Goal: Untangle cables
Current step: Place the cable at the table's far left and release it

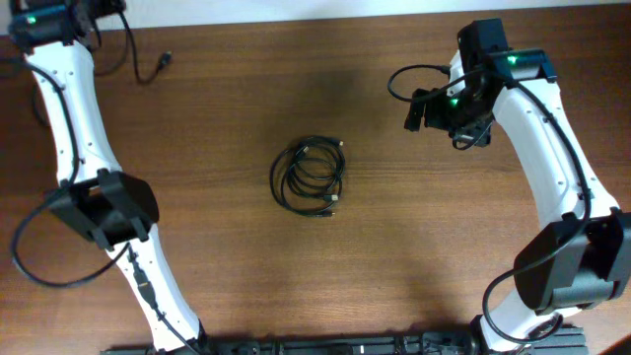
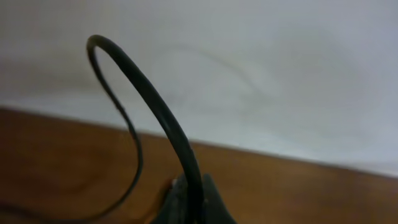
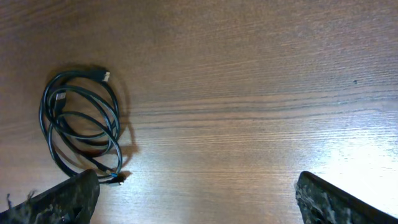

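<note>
Some cables (image 1: 309, 175) lie as one small coiled black bundle with small plug ends at the middle of the wooden table. They also show in the right wrist view (image 3: 81, 124) at the left. My right gripper (image 1: 432, 108) hovers to the right of the bundle, apart from it. Its fingers (image 3: 199, 205) are spread wide and hold nothing. My left gripper (image 2: 189, 202) is at the far back left corner and faces the wall. Only its dark tip shows, closed on a black cable.
A thin black cord with a plug end (image 1: 158, 64) hangs at the back left from my left gripper. The same black cord arcs across the left wrist view. The white wall (image 2: 280, 74) stands behind the table edge.
</note>
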`<action>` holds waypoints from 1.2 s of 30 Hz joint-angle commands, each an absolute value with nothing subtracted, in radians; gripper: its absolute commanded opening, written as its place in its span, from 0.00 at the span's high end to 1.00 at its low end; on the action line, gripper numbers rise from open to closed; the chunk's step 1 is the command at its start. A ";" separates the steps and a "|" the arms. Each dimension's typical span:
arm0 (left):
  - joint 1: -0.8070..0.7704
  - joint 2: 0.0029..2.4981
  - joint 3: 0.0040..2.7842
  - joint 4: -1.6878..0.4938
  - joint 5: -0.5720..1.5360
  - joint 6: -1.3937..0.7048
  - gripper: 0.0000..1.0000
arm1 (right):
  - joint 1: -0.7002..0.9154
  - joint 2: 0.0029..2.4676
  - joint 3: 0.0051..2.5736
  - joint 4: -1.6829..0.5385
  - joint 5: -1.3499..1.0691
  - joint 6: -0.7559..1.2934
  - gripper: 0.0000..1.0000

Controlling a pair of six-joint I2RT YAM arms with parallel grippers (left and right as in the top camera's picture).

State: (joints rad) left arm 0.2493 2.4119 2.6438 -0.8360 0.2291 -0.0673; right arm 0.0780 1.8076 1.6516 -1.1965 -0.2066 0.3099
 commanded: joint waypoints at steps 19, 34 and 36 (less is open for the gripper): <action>0.424 2.553 2.647 -1.174 -0.174 -0.123 0.51 | 0.077 1.806 1.652 -1.196 -0.197 0.303 0.02; 0.492 2.468 2.799 -1.129 0.020 -0.438 0.39 | 0.077 1.806 1.652 -1.196 -0.197 0.303 0.02; 0.488 2.460 2.828 -1.073 0.179 -0.444 0.33 | 0.077 1.806 1.652 -1.196 -0.197 0.303 0.02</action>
State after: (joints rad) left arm 0.4850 2.5317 2.7667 -1.1179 -0.0311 -0.3470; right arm 0.0780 1.8076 1.6516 -1.1965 -0.2066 0.3103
